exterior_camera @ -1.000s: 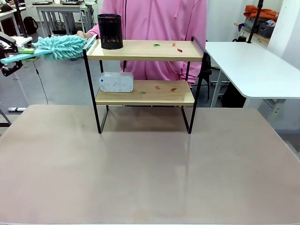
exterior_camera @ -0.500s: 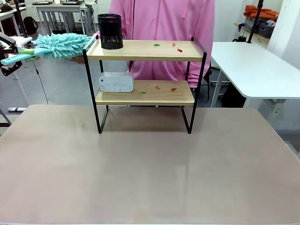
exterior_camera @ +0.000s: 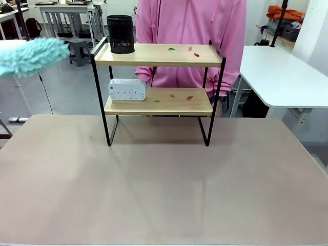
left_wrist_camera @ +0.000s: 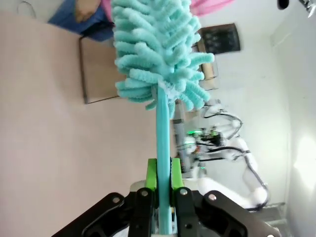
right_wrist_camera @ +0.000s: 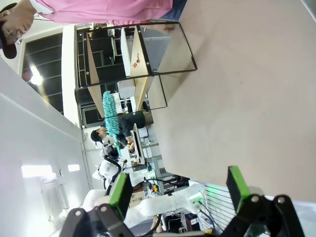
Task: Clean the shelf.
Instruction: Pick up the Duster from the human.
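**Where everything sits**

The shelf (exterior_camera: 154, 55) stands mid-frame on the table's (exterior_camera: 164, 195) far part, with a person (exterior_camera: 189, 25) right behind it. There's a mesh cup (exterior_camera: 120, 34) at the top board's left end and a box (exterior_camera: 127, 89) lower-left under it. Both boards have scraps (exterior_camera: 196, 55) on them, and the duster (exterior_camera: 33, 55) is off at upper left.

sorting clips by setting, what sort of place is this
Probably a robotics lab or workshop, not a home: a white worktable to the right, more desks and a stool at the back, and the left gripper holding a duster left of the shelf.
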You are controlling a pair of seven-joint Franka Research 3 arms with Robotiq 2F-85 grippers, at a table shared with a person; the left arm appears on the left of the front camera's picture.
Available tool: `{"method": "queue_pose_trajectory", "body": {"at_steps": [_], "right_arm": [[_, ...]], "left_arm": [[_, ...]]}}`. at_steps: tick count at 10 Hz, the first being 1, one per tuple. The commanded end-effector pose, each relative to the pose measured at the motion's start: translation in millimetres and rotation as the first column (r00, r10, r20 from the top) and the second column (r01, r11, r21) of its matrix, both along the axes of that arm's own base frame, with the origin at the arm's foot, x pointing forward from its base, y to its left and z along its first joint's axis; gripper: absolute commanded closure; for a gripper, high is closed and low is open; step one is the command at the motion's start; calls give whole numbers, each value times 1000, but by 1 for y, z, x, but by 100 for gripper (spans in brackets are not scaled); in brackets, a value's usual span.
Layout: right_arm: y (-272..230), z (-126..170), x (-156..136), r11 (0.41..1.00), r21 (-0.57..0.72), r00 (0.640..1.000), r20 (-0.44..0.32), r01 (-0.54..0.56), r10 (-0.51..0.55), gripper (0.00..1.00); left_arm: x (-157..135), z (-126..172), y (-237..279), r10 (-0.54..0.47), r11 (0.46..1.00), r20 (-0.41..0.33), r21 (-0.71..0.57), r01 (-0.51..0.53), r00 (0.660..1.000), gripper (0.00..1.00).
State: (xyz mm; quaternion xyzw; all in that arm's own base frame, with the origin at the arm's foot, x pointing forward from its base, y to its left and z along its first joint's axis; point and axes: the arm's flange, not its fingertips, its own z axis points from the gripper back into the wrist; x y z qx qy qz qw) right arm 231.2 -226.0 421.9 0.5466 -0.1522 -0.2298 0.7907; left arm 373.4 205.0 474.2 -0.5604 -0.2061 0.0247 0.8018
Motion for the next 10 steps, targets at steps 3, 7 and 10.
{"method": "queue_pose_trajectory", "body": {"at_steps": [3,7,10], "right_arm": [[1,0,-2,1000,-12,1000,21,-10,10,0],[1,0,-2,1000,-12,1000,21,-10,10,0],[1,0,-2,1000,-12,1000,21,-10,10,0]], "left_arm": [[-41,-65,-37,-145,970,134,215,114,980,100],[-42,-62,-21,-85,981,82,183,69,993,100],[-42,-62,-21,-85,981,82,183,69,993,100]]}}
